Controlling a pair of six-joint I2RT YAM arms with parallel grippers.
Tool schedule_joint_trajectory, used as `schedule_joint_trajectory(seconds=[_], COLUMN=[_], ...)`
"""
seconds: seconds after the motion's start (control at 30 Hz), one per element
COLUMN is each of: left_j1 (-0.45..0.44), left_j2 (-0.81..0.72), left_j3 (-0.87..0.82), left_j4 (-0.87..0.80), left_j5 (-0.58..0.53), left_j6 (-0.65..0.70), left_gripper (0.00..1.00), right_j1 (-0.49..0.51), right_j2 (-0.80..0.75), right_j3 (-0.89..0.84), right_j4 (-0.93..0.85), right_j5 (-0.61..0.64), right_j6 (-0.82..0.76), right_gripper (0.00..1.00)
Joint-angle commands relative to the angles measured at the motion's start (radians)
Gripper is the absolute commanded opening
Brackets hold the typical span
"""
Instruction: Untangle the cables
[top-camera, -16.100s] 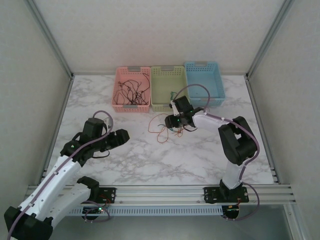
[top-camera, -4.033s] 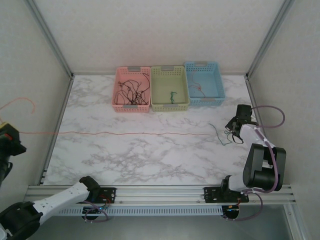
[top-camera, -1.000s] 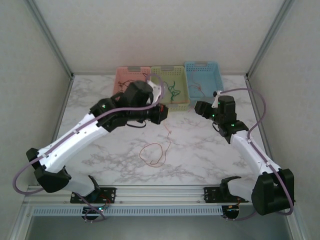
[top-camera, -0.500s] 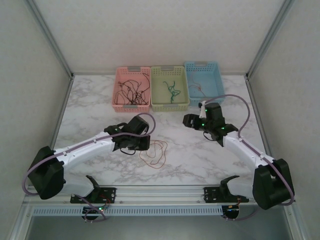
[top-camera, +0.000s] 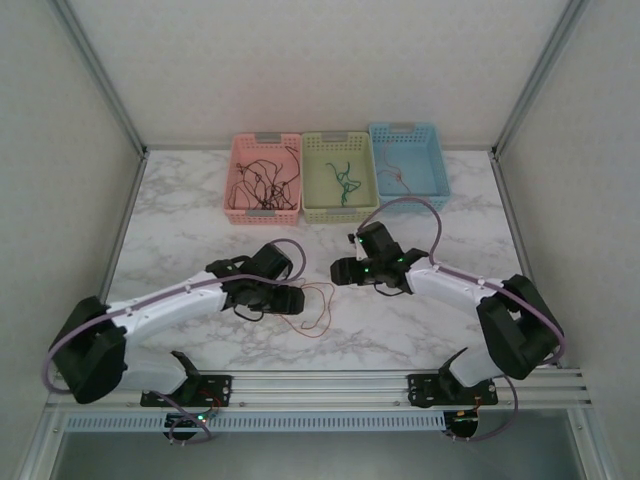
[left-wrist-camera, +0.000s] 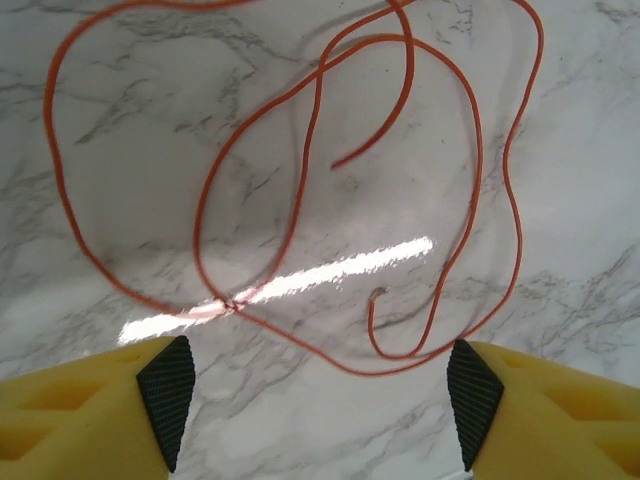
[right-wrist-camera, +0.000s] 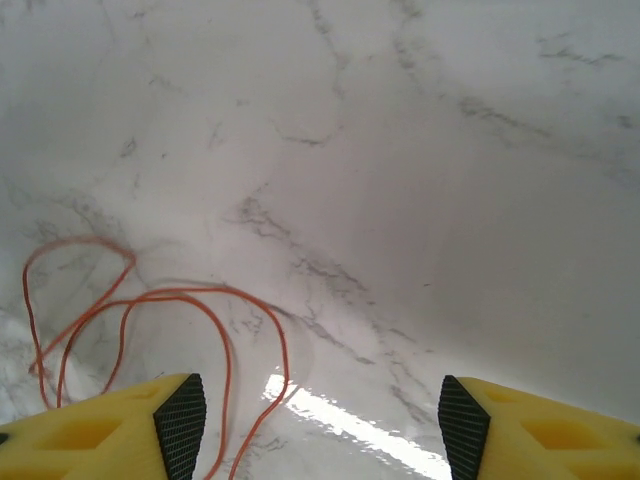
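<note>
A loose orange cable (top-camera: 329, 312) lies in overlapping loops on the marble table (top-camera: 200, 210), in front of the baskets. My left gripper (top-camera: 292, 298) hovers at its left side, open and holding nothing. In the left wrist view the orange cable (left-wrist-camera: 354, 371) curls just ahead of the open left gripper (left-wrist-camera: 318, 400). My right gripper (top-camera: 341, 272) hangs above the loop's far right side, also open. In the right wrist view the right gripper (right-wrist-camera: 320, 425) has the orange cable (right-wrist-camera: 226, 351) beside its left finger.
Three baskets stand at the back. The pink basket (top-camera: 265, 213) holds black wires (top-camera: 262, 180). Green wires (top-camera: 343, 182) lie in the green basket (top-camera: 340, 213), and a thin red wire (top-camera: 397, 175) in the blue basket (top-camera: 407, 130). Metal posts frame the table.
My right gripper has swung left and nearer, over the orange loop. My left gripper has shifted slightly right, up to the loop's edge. The cable lies where it was.
</note>
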Motion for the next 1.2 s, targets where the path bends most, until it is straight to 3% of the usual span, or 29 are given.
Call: schedule_joint_trajectory(seconds=[0.0,0.2,0.47,0.77,1.17], left_j1=[0.055,0.139,0.152,0.158,0.161], left_j2=[-0.147,-0.263,-0.336,-0.349,-0.341], left_j3=[0.062,0.079,0.107,0.109,0.108], left_j4=[-0.14,-0.205,-0.261,-0.256,-0.26], left_j5=[-0.088,-0.127,-0.174,-0.137,-0.133], left_j6=[0.031,0.031,0.018,0.022,0.028], left_gripper=[0.75,0.78,0.79,0.8,0.81], right_j1=[0.044,0.105,0.153,0.204,0.317], right_j2=[0.043,0.142,0.224,0.312,0.503], right_j3=[0.067,0.158,0.189,0.232,0.475], right_j4=[-0.056,-0.148,-0.186,-0.154,-0.224], right_j5=[0.074,0.097,0.067,0.008,-0.002], right_j6=[0.024,0.139,0.232,0.287,0.289], right_gripper=[0.69,0.7,0.72,0.72,0.7])
